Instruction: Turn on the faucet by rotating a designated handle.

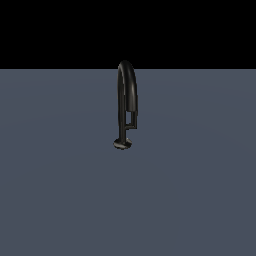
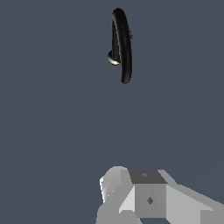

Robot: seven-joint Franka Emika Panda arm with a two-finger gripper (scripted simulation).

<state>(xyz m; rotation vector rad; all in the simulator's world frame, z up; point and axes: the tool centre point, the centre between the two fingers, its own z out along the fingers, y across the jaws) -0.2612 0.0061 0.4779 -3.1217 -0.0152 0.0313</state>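
Standing on a flat slate-grey floor (image 1: pixel 60 200), one tall, slim, glossy black faucet (image 1: pixel 126 87) with an inverted-U arch, upright on a small round flat base (image 1: pixel 122 144) that touches the surface. Item seen nearly edge-on in the exterior view, so the arch reads as a narrow loop; the free end of the spout stops partway down, on the exterior view's right of the stem.

Handle: one short, thin black L-shaped rod (image 1: pixel 131 120), branching from the lower stem and rising just beside it, under the spout's end; far thinner than the arched tube. In the wrist view only a small stub shows at the tube's edge, too small to describe.

Arm: none of it appears in the exterior view. Wrist view shows a pale grey, blocky gripper (image 2: pixel 144 197) at the frame's edge, looking down on the faucet (image 2: pixel 122 43) from above, the shiny base (image 2: pixel 113 59) peeping out beside the arch.

Fingers: the visible part is a cluster of grey faceted blocks with a darker square face; whether the fingers are spread or pressed together, I cannot tell. Nothing is seen between them.

Relation: faucet and handle lie well apart from the gripper, bare floor between, no contact
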